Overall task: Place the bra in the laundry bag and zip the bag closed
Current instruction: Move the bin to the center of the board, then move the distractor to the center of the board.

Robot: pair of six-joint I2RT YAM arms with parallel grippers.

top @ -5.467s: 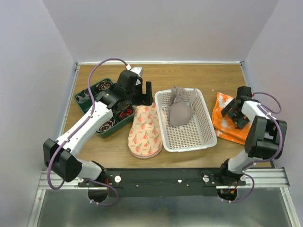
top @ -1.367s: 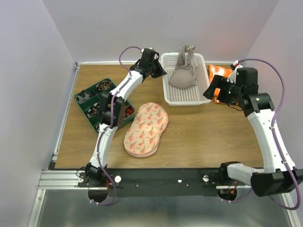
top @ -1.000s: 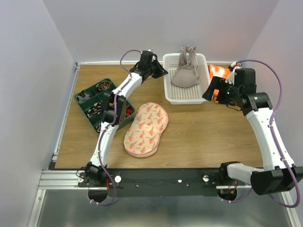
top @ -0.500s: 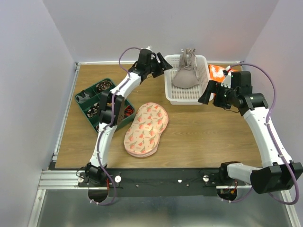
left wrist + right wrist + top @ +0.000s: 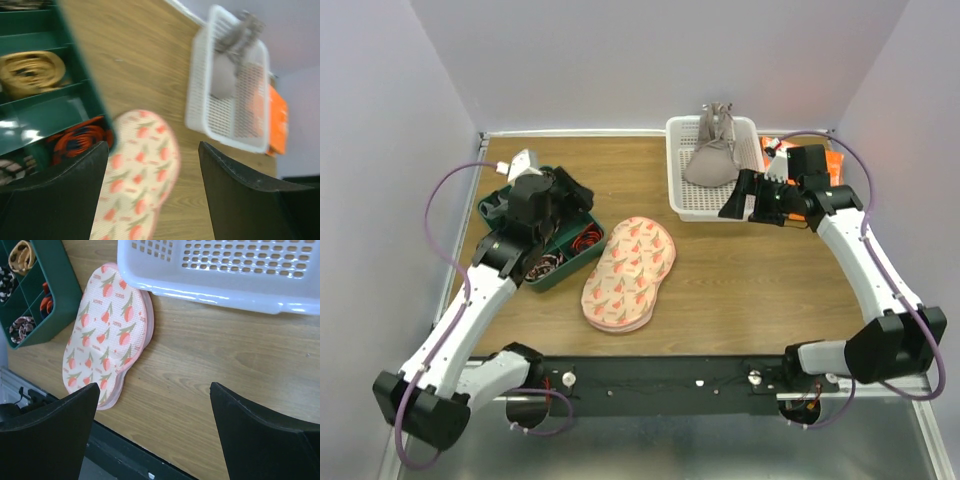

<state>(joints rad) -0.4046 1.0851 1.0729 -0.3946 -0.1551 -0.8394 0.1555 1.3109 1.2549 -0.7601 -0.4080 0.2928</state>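
Hovering over the tabletop point(image 5: 770, 285), we held our left gripper point(image 5: 151, 150) wide and empty above the edge of the green compartment tray point(image 5: 556, 276). The laundry bag point(image 5: 628, 273) lay flat just ahead of it. Our right gripper point(image 5: 154, 387) also stood wide with nothing in it, close to the near wall of the white basket point(image 5: 705, 211). The bra point(image 5: 710, 160) sat heaped inside that basket, just beyond the right gripper and well apart from the left.

Left wrist view blurred; bra point(image 5: 223, 75) indistinct in basket point(image 5: 197, 118); laundry bag point(image 5: 140, 165) cut off below.
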